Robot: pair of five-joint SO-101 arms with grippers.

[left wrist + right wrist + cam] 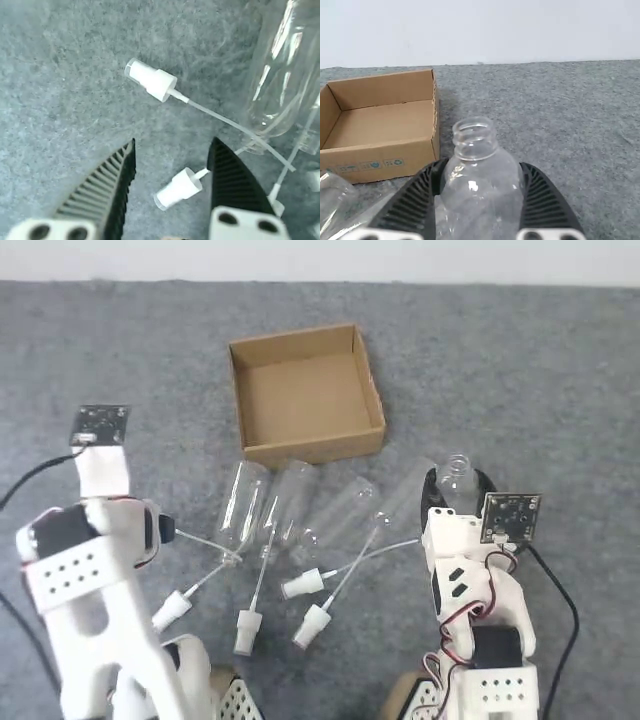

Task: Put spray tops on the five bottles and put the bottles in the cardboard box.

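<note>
- High view: right fingers point(415, 200) clamp a bottle point(455, 472) right of centre, neck poking out.
- Left fingers point(112, 185) gape wide over a spray top point(179, 187); I'd pinch its cap, leaving the tube free.

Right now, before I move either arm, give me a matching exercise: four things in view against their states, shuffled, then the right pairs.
Things
1. cardboard box
2. right gripper
3. left gripper
4. bottle nearest the left arm

States
A. open above a spray top
B. brown, open-topped
C. shut on an uncapped bottle
D. lying on the carpet, no top fitted

Pairs: 1-B, 2-C, 3-A, 4-D
</note>
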